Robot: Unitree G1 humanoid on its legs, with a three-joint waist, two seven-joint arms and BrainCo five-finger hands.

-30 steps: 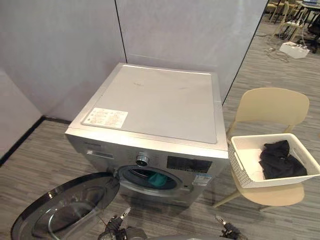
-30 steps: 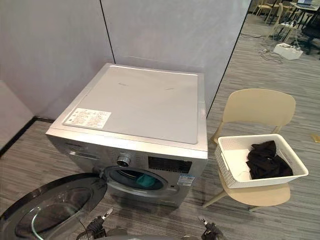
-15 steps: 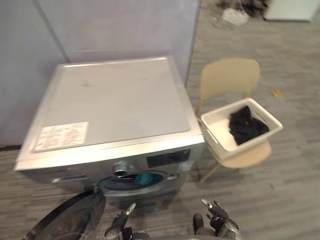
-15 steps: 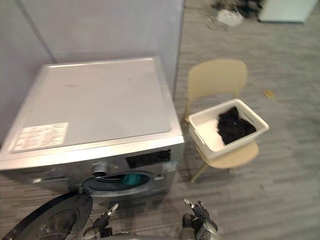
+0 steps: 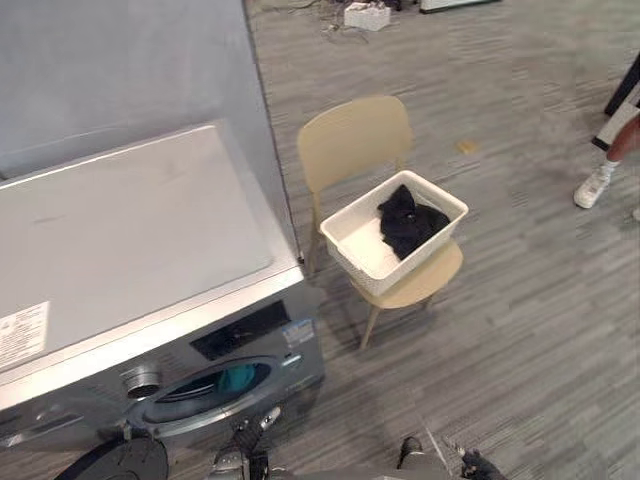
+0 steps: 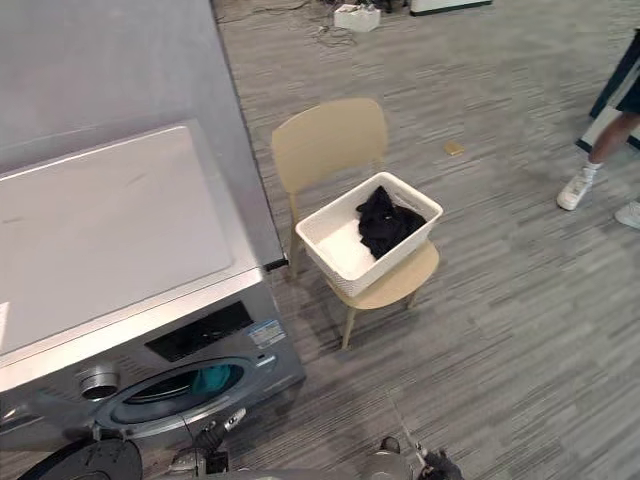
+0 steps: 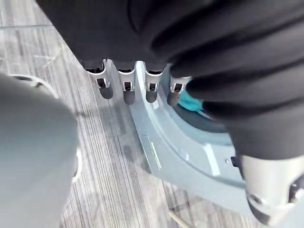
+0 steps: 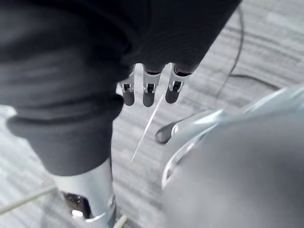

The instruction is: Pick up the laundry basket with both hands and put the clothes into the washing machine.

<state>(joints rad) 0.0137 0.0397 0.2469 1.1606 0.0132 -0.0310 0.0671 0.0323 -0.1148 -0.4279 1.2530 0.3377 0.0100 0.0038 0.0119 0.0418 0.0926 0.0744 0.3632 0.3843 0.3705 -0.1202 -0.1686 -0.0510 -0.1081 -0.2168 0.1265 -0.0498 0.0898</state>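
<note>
Laundry basket (image 5: 362, 243) with black clothes (image 5: 408, 222) sits on the chair (image 5: 355, 140), roughly 3 o'clock from the washing machine (image 5: 120, 230). Left hand (image 7: 152, 33) and right hand (image 8: 95, 47) hang at 6 o'clock, fingers loose, holding nothing.

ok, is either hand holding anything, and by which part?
Nothing held. Left hand and right hand are both open and empty; the laundry basket sits untouched on the chair.

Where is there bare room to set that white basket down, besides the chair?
The flat top of the silver washing machine is bare except a corner label. The grey floor right of the beige chair is open. The chair seat is crowded: the white laundry basket covers it.
</note>
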